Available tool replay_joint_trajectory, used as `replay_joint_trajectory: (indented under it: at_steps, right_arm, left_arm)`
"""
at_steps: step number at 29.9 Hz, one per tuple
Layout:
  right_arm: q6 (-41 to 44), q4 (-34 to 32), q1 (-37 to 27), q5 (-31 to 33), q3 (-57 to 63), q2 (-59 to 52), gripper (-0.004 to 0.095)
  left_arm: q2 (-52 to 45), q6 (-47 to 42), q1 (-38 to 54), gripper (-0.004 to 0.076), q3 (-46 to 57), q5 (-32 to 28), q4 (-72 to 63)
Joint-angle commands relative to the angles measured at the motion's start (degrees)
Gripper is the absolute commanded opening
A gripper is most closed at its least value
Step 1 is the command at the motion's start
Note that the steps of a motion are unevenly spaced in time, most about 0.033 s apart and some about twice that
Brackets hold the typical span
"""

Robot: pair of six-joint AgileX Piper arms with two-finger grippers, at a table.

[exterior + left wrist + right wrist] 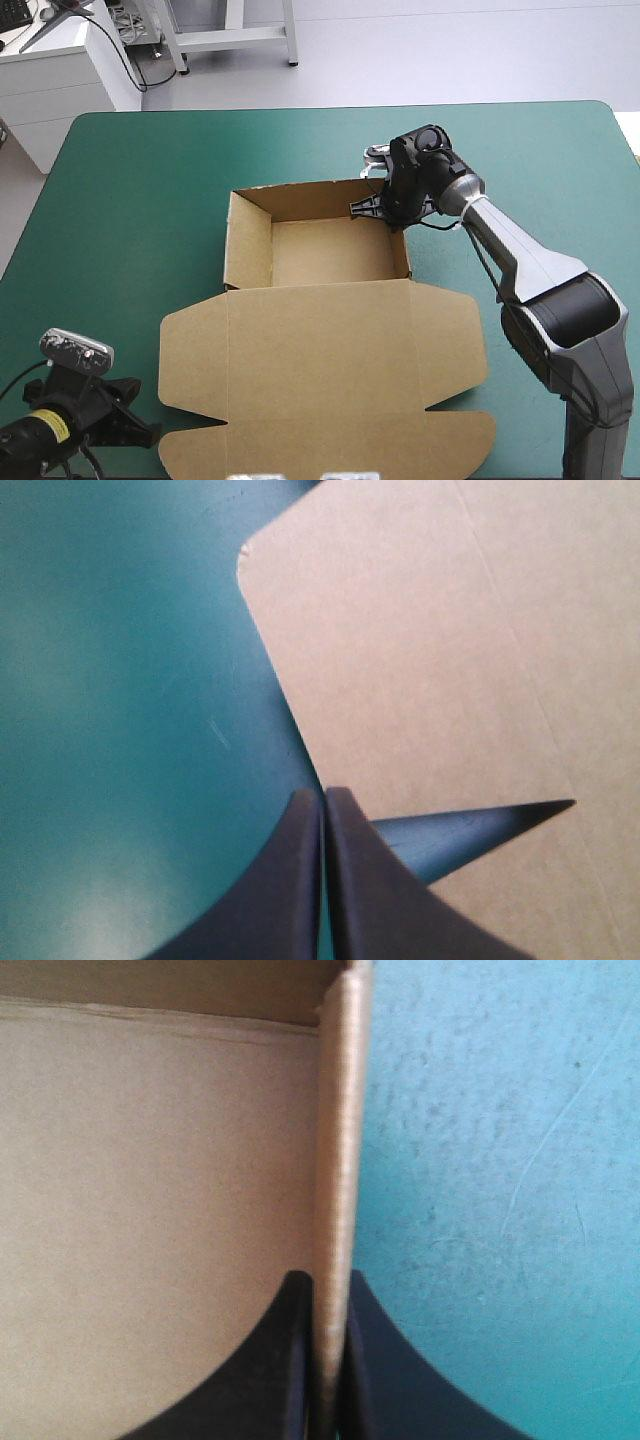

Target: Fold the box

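The brown box [320, 340] sits in the middle of the bench [130, 200], tray walls up at its far end, lid lying flat toward the near edge. At the tray's far right corner the right claw [392, 212] is pinched nearly closed on the right wall, board between its black fingers. The left claw [324, 795] is closed to a point, holding nothing, just off the lid's near left flap.

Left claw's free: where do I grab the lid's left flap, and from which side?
Probably its rounded outer edge, coming in low from the table's left side with the left claw. The left flap lies flat and juts past the lid, so that edge is exposed; the right claw grips the tray's right wall.
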Motion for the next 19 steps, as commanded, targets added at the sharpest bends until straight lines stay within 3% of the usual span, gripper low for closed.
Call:
replay_joint_trajectory:
  at_steps: [1,9,19]
  right_arm:
    - [-1.0,-0.4,-0.9,1.4,-1.2,-3.3,-0.0017]
    - [-5.0,-3.0,-12.0,1.5,-1.3,-8.7,-0.0017]
    - [-12.6,-2.8,-36.5,1.5,-1.2,-11.4,-0.0017]
  left_arm:
    - [-4.1,-1.1,-0.1,-0.0008,3.0,-3.2,-0.5]
    - [-8.8,-1.1,-0.1,-0.0008,6.1,-2.7,-0.5]
    - [-8.8,-1.1,-0.1,-0.0008,7.1,-2.5,-0.5]
